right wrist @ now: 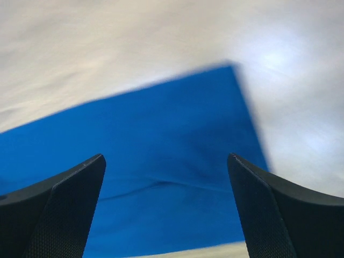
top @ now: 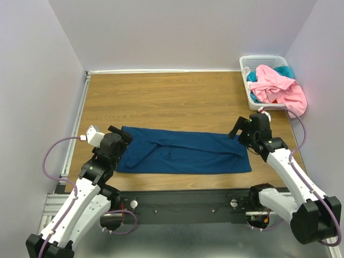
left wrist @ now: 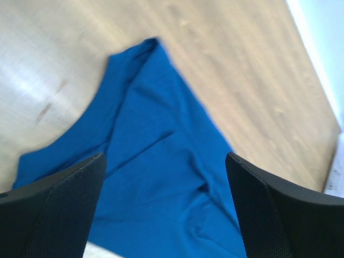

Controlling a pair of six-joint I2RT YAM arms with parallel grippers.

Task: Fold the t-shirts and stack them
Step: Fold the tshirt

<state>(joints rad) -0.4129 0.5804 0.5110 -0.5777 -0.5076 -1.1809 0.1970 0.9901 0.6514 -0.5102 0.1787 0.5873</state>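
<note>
The left gripper (left wrist: 164, 161) and right gripper (right wrist: 165, 161) hover, jaws wide apart and empty, above the blue t-shirt (top: 183, 153) at 9 and 3 o'clock.

Robotics lab test cell, plain pale walls (top: 32, 64) boxing in a wood-grain tabletop (top: 161, 97), aluminium edge rail (top: 79, 113), black base plate (top: 188, 200), two cabled white-and-black arms (top: 80, 207).

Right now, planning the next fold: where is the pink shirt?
Top view, far right corner of the table: the pink shirt spills over the white basket.
</note>
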